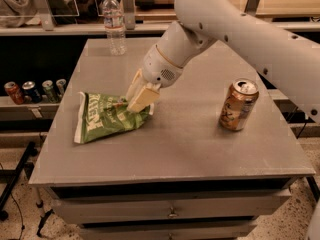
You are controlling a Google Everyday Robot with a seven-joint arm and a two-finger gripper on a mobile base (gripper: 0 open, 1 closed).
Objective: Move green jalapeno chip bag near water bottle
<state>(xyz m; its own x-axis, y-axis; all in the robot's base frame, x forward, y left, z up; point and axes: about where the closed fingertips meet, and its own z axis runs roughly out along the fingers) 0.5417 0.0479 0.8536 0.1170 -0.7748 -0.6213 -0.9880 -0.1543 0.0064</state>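
Large pale lettering across the green jalapeno chip bag [107, 118], running sideways, letters not clear enough to spell out. Pale label band on the water bottle [114, 21], well behind the bag, wording illegible. Printed pattern on the orange-brown can [238, 105], well right of the bag, nothing readable. Gripper [140, 98] down at the bag's upper right edge.

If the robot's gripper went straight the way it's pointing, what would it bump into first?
The gripper points down and to the left, so it would meet the green jalapeno chip bag first, at its upper right corner. It may be touching it now; depth is hard to judge. The table lies just underneath.
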